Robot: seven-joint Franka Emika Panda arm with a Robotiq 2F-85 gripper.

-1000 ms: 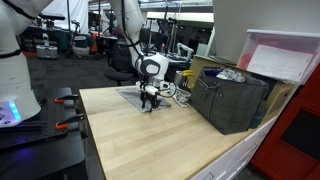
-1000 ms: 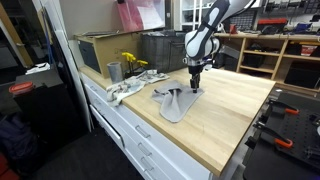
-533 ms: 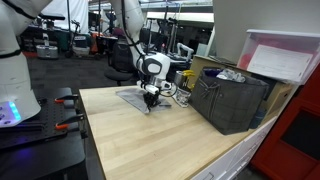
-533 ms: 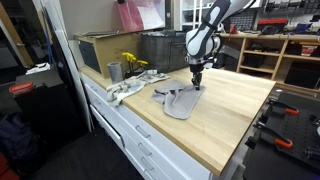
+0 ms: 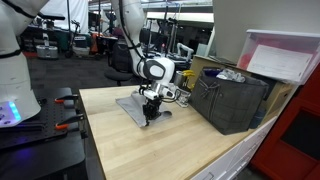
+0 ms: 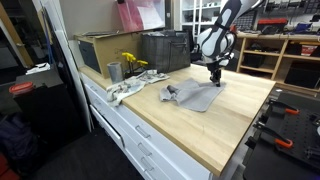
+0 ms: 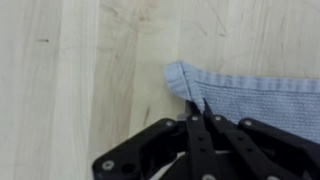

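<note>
The wooden table carries a grey cloth lying mostly flat near its middle, hem exposed; the gripper sits low at one corner, fingers pressed together, pinching that hem for a firm hold

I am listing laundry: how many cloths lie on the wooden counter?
2. A grey cloth in the middle of the counter; a whitish rag at its front edge beside the metal cup. The crate may hide more.
</note>
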